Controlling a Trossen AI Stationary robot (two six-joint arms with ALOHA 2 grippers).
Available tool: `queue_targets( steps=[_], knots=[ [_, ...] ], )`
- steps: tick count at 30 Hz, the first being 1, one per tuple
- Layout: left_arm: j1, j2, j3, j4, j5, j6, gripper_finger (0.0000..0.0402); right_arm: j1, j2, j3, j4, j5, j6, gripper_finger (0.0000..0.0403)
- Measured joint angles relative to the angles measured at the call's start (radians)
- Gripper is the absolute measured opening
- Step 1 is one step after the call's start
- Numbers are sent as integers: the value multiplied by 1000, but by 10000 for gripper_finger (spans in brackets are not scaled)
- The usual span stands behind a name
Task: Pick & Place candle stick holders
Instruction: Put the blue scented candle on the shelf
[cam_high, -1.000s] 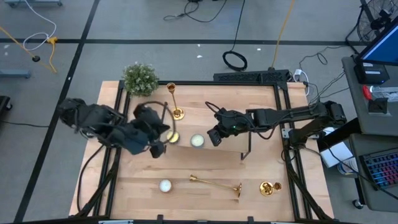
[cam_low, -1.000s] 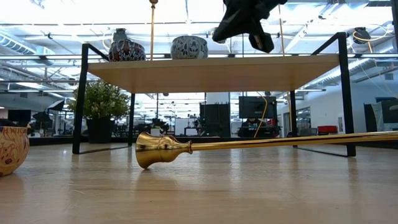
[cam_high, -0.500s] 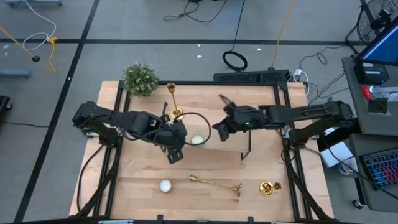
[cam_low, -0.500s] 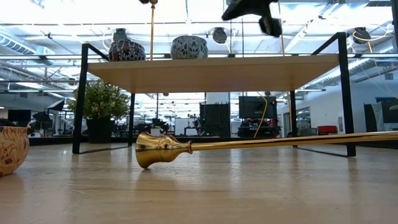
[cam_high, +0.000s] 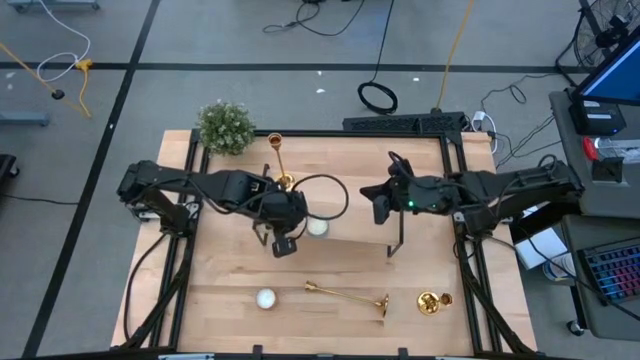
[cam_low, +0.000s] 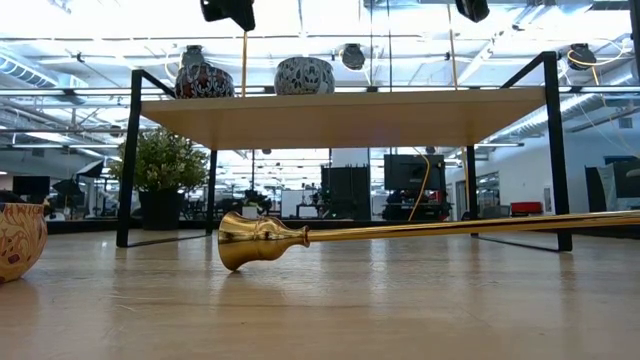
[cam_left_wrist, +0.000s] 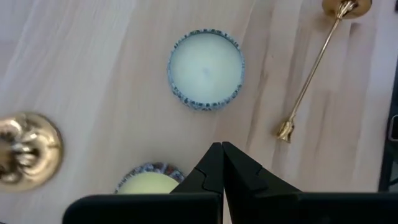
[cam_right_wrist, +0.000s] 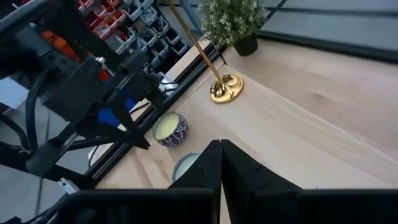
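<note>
Both arms have shifted over the wooden shelf with the black wire frame (cam_high: 400, 215) in the last second. The left end effector (cam_high: 284, 246) has come down to hang above the shelf's front edge, its fingers (cam_left_wrist: 214, 163) pressed together and carrying nothing. The right end effector (cam_high: 381, 206) has pulled back from the shelf's middle towards its right end; its fingers (cam_right_wrist: 214, 158) are likewise pressed together and empty.

The three shiny gold metal candle stick holders have not moved. One stands upright (cam_high: 279, 160) at the back left of the shelf, near the small green potted plant (cam_high: 226, 127); in the right wrist view its round base (cam_right_wrist: 226, 87) sits flat on the shelf top. A second lies on its side (cam_high: 347, 295) on the counter in front of the shelf, and the low view shows its cup end (cam_low: 250, 240) resting on the wood. The third (cam_high: 433, 301) is on the counter at the front right, seen from above as a round gold base.

Two round patterned candle jars (cam_left_wrist: 206, 69) sit on the shelf just beneath the left end effector; a third stands on the counter near the fallen holder.

With neither end effector gripping anything and two holders off the shelf, the picking looks unfinished; the arms seem to be repositioning between grasps
</note>
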Motion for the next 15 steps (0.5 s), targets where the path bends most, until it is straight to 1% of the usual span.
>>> queue_targets(
  steps=[3, 7, 15],
  knots=[
    [13, 19, 2, 6, 17, 51, 0, 15, 5, 0, 10, 24, -9, 0],
    [32, 63, 0, 8, 55, 102, 0, 19, 8, 0, 30, 27, -17, 0],
    [59, 80, 0, 12, 58, 126, 0, 25, 7, 0, 38, 28, -35, 0]
  ],
)
